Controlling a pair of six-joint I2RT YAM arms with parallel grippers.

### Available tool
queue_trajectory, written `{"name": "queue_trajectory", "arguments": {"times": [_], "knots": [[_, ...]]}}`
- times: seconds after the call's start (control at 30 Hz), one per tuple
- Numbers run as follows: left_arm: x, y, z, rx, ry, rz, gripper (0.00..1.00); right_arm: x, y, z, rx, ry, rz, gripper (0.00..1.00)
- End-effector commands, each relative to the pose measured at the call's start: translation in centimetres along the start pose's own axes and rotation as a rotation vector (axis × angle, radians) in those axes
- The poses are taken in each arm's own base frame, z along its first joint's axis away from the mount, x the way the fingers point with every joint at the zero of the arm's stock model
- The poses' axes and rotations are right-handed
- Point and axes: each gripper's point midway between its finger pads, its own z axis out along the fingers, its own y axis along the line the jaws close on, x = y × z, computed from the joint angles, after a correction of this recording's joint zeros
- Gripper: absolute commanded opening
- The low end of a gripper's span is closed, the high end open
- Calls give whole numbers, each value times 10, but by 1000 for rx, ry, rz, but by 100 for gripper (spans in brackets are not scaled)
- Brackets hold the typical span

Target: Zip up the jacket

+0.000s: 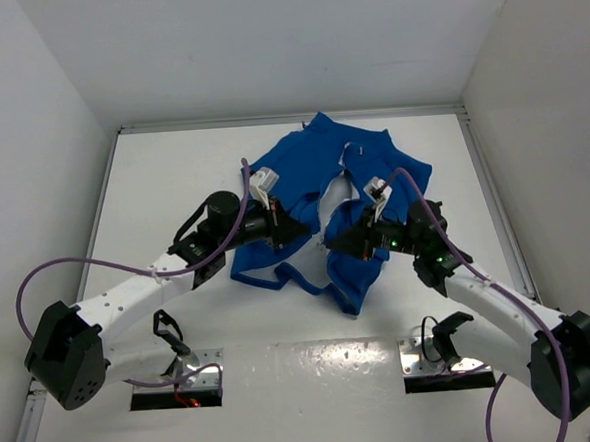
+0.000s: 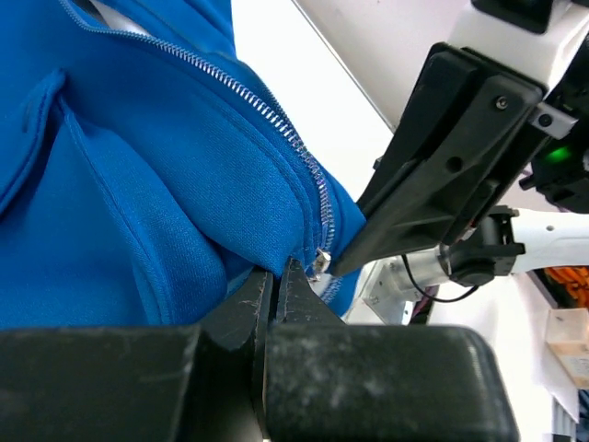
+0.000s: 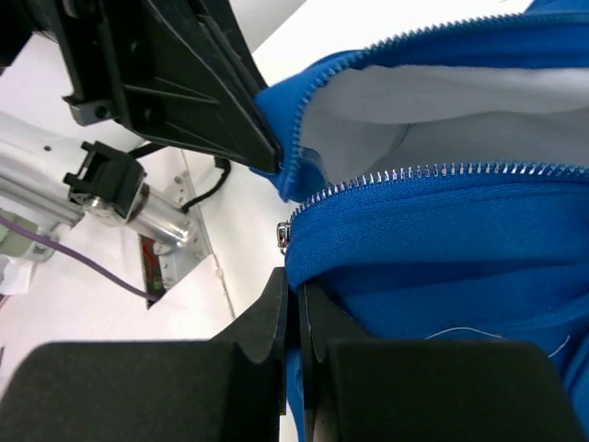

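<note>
The left hand (image 2: 273, 281) is pressed together, pinching blue fabric just beside the slider (image 2: 319, 262) at the zipper's bottom end. The right hand (image 3: 293, 295) is likewise clamped on the hem, directly under that slider. Held this way, each hand seems to keep one front edge taut and close, probably so the loose tooth row can be fed into the slider. Beyond the slider the zipper (image 3: 442, 170) gapes, showing the white lining (image 3: 442, 92). The jacket (image 1: 302, 175) lies rumpled on the table (image 1: 172, 168), with its bulk on the side of the slider away from the arm bases.
</note>
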Motion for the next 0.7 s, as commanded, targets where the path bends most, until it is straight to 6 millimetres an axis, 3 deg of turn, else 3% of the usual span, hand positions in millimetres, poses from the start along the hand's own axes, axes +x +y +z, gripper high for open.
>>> {"name": "queue_trajectory", "arguments": {"times": [0.0,0.2,0.47,0.67], "knots": [[-19,-15,-2,33,-72,81,0,-34,27,3,-106,-67,-75,0],[-20,-14,-3,23,-78,101,0,-29,44,-2,-187,-25,-79,0],[-23,-24,-8,67,-81,135,0,-25,33,-5,-157,-10,-44,0],[-9,-17,-8,56,-41,137,0,-31,20,-5,-114,-30,-3,0]]}}
